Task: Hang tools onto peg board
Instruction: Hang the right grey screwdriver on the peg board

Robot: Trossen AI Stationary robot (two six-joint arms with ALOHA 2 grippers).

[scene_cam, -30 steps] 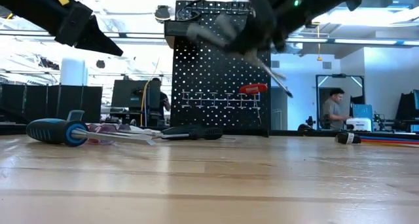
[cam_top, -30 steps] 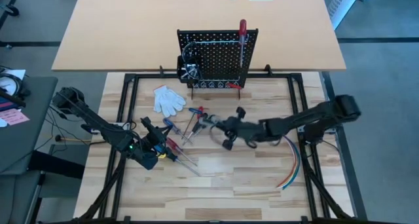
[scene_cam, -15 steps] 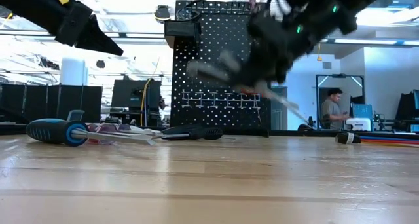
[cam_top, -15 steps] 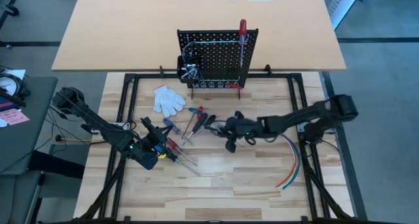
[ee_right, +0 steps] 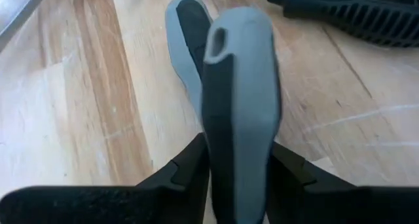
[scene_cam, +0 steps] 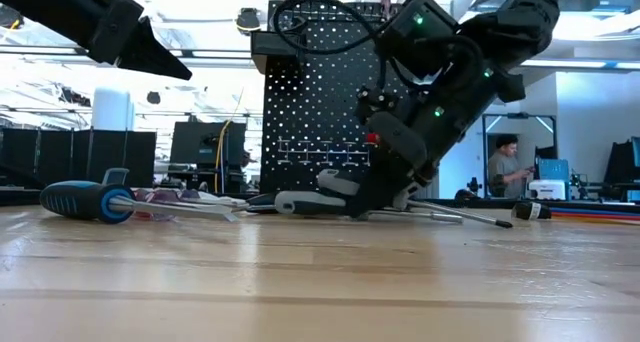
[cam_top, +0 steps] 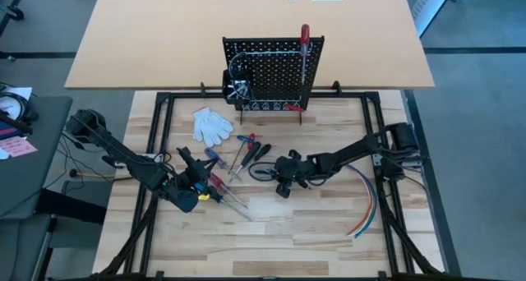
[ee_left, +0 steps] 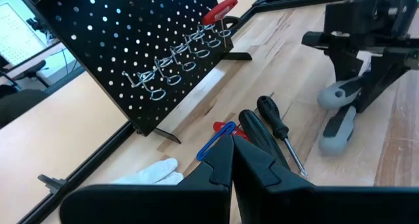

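Note:
My right gripper (cam_top: 283, 176) is low at the table's middle, shut on a grey-handled, two-handled tool (ee_left: 337, 109). The tool's lower handle (scene_cam: 312, 201) and its thin metal end (scene_cam: 470, 218) lie on the wood. Left of it, loose screwdrivers (cam_top: 242, 154) with red, blue and black handles lie flat. The black peg board (cam_top: 271, 71) stands upright at the far middle, and a red-handled screwdriver (cam_top: 305, 47) hangs on it. My left gripper (ee_left: 232, 160) is shut and empty. It hangs above the near left of the table (scene_cam: 175, 72). My right gripper pinches one grey handle of the tool (ee_right: 239, 86) between its two fingers (ee_right: 190, 165). The fingers slant down from the table's right side, and the handle runs along them. The other handle (ee_right: 186, 47) and the metal end rest on the table.
White gloves (cam_top: 212, 125) lie left of the peg board's foot. A bundle of coloured wires (cam_top: 366, 207) curves along the near right. A blue-handled screwdriver (scene_cam: 85, 200) lies at the left. A red-handled tool (cam_top: 218, 186) lies beside my left arm. A person stands in the room behind (scene_cam: 510, 167).
My right gripper has come down from mid-air to the table and tipped further downward. It carried the grey-handled tool with it. The tool hung clear with its metal end slanting down. Now a handle and the metal end lie on the wood.

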